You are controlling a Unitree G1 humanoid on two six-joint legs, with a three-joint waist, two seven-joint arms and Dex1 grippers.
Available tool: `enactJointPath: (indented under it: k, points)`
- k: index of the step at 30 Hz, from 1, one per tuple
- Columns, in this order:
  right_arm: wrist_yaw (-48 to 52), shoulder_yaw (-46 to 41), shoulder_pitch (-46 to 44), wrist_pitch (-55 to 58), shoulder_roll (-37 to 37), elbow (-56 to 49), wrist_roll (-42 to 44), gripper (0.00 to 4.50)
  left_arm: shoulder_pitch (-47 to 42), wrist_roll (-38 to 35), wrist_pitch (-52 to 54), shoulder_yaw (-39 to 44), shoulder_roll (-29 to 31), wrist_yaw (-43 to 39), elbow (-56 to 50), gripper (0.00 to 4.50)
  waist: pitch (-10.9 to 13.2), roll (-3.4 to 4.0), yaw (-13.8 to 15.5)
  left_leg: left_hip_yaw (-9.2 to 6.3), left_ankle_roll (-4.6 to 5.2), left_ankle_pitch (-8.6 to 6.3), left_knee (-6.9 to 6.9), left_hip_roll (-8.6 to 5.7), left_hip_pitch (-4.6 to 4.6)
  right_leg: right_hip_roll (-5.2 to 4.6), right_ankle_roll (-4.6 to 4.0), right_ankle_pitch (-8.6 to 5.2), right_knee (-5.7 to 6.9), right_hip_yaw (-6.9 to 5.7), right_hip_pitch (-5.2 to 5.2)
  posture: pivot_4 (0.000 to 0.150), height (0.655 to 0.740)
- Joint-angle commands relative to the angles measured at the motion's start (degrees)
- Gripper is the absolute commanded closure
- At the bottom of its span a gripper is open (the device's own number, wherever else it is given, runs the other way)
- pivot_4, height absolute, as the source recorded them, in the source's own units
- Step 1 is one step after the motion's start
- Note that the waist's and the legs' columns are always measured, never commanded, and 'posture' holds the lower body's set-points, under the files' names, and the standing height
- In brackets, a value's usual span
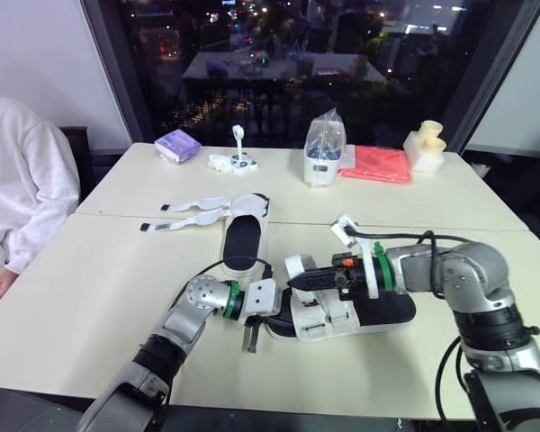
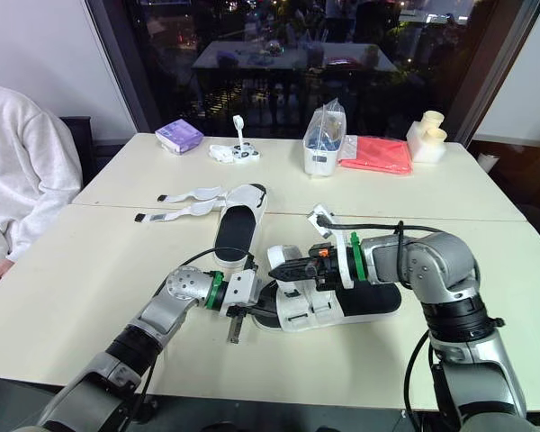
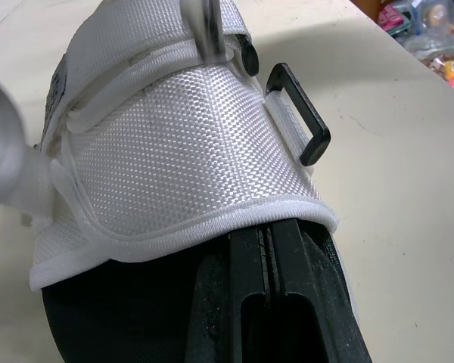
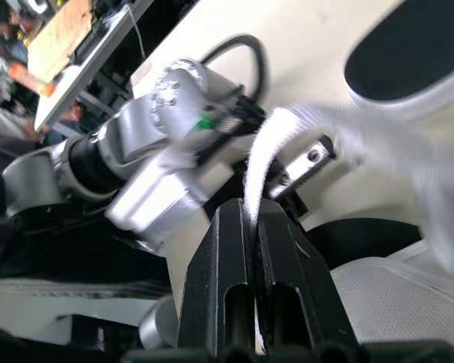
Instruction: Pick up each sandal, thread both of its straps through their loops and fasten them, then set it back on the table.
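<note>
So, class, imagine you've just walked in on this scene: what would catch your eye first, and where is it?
The near sandal on the table sits between both arms. The right pincer pinches its white strap, while the left pincer, fingers together, is tucked under its mesh upper. Behind it, the second sandal lies flat with both open straps splayed toward the robot's left.

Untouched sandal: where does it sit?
In the left eye view the untouched sandal lies mid-table, beyond the other sandal, straps splayed to the robot's left.
</note>
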Motion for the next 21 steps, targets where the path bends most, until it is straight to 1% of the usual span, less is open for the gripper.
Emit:
enactJointPath:
  k: [1, 5, 9, 14, 21]
  points:
    - [0.35, 0.83, 2.62, -1.34, -0.22, 0.11, -1.14, 4.44, 2.97, 3.84, 1.80, -4.82, 0.37, -1.05, 2.34, 4.50, 0.00, 0.00, -0.02, 0.00, 0.00, 0.00, 0.00, -0.02, 0.00, -0.01, 0.00, 0.00, 0.00, 0.00, 0.00, 0.150, 0.7400]
    - [0.26, 1.87, 6.04, -2.81, -0.81, -0.51, -2.64, 4.44, 3.55, 3.75, 2.19, -4.82, 0.68, -0.86, 1.47, 4.50, -0.01, 0.01, -0.07, 0.00, 0.06, -0.03, 0.00, -0.03, 0.00, -0.02, 0.00, 0.00, 0.00, -0.01, 0.01, 0.150, 0.7400]
    - [-0.55, 4.10, 8.74, -8.20, -2.07, -0.62, -7.50, 4.44, 3.66, 3.73, 2.17, -4.95, 0.80, -0.97, 1.24, 4.50, -0.25, 0.00, -0.10, 0.00, 0.08, -0.04, 0.00, -0.03, 0.03, -0.02, 0.00, 0.00, 0.01, -0.02, 0.03, 0.150, 0.7400]
    - [0.89, 5.33, 10.15, -14.71, -3.86, -1.93, -11.08, 4.44, 3.61, 3.76, 1.87, -5.09, 0.84, -1.33, 1.32, 4.50, -0.54, -0.24, -0.06, -0.01, 0.14, -0.07, 0.00, -0.03, 0.12, -0.02, 0.00, 0.00, 0.00, -0.01, 0.12, 0.150, 0.7400]
    - [4.21, 9.11, 11.03, -21.63, -8.68, -5.51, -15.90, 4.44, 3.53, 3.68, 1.64, -5.27, 0.99, -1.51, 1.48, 4.50, -0.59, -0.31, 0.03, -0.01, 0.17, -0.06, 0.01, -0.03, 0.12, -0.02, -0.01, -0.01, -0.05, 0.00, 0.15, 0.150, 0.7400]
